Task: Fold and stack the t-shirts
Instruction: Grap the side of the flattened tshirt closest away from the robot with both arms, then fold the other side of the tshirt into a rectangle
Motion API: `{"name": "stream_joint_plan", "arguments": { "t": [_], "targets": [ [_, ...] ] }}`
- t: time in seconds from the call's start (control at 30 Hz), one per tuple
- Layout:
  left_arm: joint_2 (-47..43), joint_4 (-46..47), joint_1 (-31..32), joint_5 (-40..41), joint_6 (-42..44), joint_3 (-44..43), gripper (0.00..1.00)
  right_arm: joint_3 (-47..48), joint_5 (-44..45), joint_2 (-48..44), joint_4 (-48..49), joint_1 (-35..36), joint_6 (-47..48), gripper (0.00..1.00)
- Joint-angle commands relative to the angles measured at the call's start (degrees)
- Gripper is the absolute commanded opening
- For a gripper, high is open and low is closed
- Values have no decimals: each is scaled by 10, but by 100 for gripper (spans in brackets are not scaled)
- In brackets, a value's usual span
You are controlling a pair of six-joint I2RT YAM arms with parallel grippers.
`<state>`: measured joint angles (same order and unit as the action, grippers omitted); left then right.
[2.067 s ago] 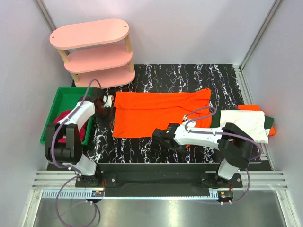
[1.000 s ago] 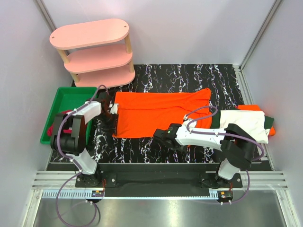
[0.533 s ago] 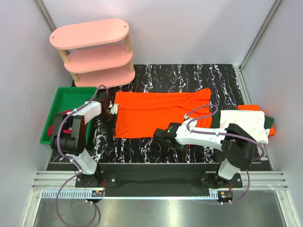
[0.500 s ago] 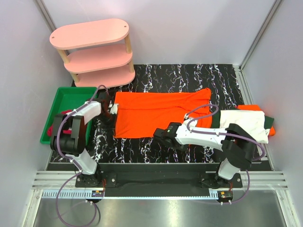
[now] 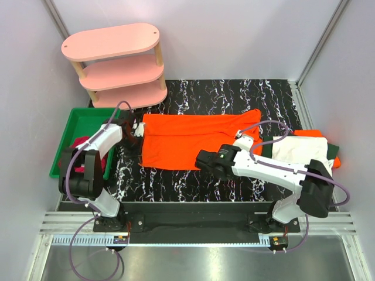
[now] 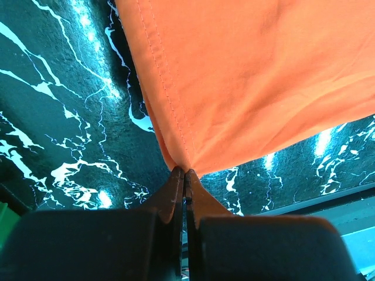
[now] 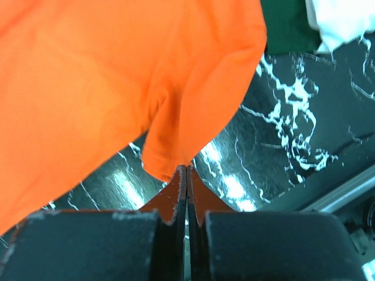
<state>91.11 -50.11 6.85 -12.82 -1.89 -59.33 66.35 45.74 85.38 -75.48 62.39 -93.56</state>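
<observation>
The large bright orange t-shirt (image 5: 193, 136) lies spread across the black marbled table (image 5: 234, 96). My left gripper (image 5: 140, 152) is shut on its near left corner; in the left wrist view the left gripper (image 6: 185, 171) pinches the hemmed corner of the orange t-shirt (image 6: 252, 76). My right gripper (image 5: 203, 159) is shut on the shirt's near edge; in the right wrist view the right gripper (image 7: 186, 167) nips a sleeve end of the orange t-shirt (image 7: 117, 76). At the right, a folded white t-shirt (image 5: 302, 153) lies on a dark green one (image 5: 334, 153) and an orange one (image 5: 313, 133).
A green bin (image 5: 82, 119) with red cloth (image 5: 79, 143) sits at the table's left edge, beside my left arm. A pink three-tier shelf (image 5: 117, 64) stands at the back left. Grey walls close in the sides. The dark green t-shirt (image 7: 287, 26) lies just beyond the pinched sleeve.
My left gripper has closed on the shirt's near left corner. My right arm has shifted right and slightly farther in, still holding the near edge, which has drawn along with it.
</observation>
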Motion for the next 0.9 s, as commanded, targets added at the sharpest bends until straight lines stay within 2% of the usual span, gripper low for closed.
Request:
{"name": "stream_joint_plan", "arguments": {
  "t": [0.0, 0.2, 0.37, 0.7, 0.87],
  "targets": [
    [-20, -3, 2, 8, -3, -39, 0, 27, 66, -22, -61, -23, 20, 0],
    [-9, 2, 1, 21, -7, -76, 0, 49, 95, -25, -60, -69, 72, 0],
    [2, 12, 1, 32, -10, -117, 0, 77, 127, -27, -23, -127, 174, 0],
    [40, 39, 1, 55, -17, -170, 0, 105, 112, -8, 203, -277, 440, 0],
    [65, 45, -1, 61, -22, -207, 0, 150, 92, 36, 279, -327, 522, 0]
  ]
}}
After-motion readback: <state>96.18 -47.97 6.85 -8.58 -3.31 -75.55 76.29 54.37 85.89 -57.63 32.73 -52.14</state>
